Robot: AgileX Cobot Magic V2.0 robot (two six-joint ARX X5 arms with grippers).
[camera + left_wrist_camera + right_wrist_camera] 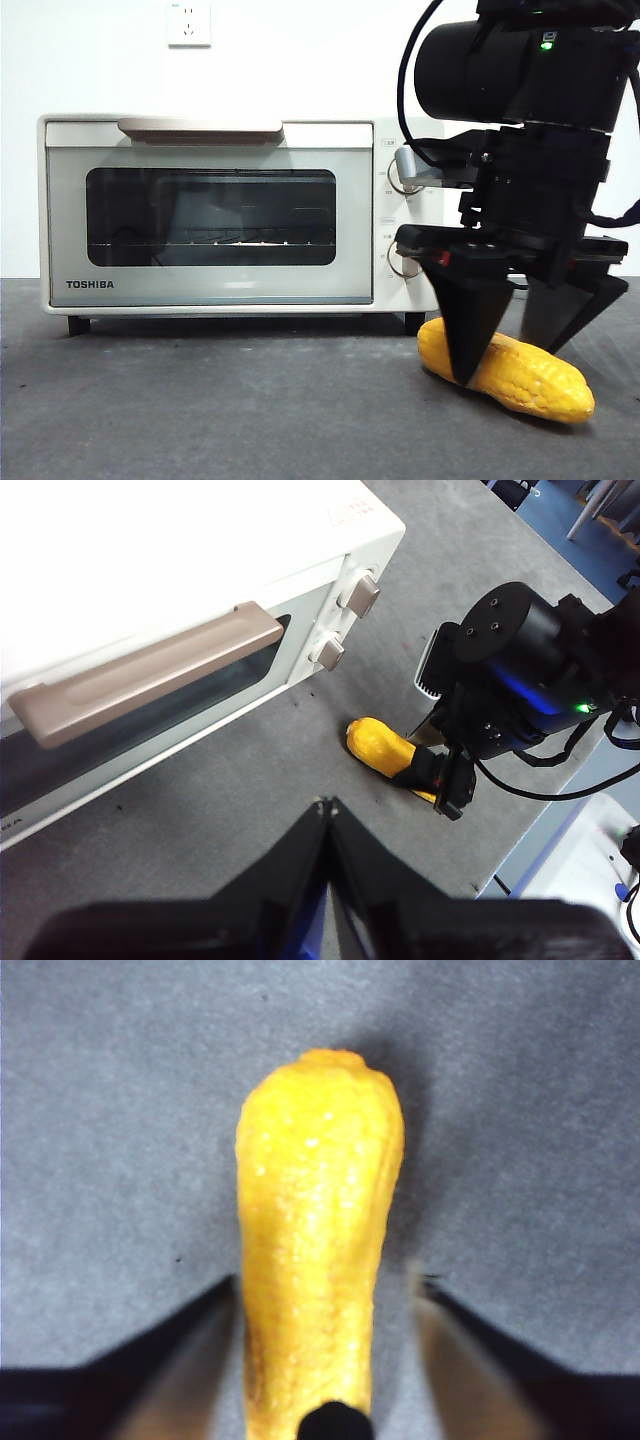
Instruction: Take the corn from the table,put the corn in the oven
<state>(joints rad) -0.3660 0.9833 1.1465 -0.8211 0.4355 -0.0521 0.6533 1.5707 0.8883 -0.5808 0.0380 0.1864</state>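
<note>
The yellow corn (535,382) lies on the dark grey table (200,400), to the right of the oven's front and near its knobs. My right gripper (508,365) is lowered over it, open, with one jaw on each side of the cob. In the right wrist view the corn (315,1230) runs between the jaws of the right gripper (325,1278); one jaw is close against it and the other stands a little apart. The cream TOSHIBA oven (230,290) has its glass door closed. My left gripper (328,806) is shut on nothing and hangs above the table in front of the oven.
The oven's beige bar handle (150,670) and two knobs (345,620) face the open table. A wall socket (189,22) is on the wall behind the oven. The table's edge (500,880) runs close behind the right arm.
</note>
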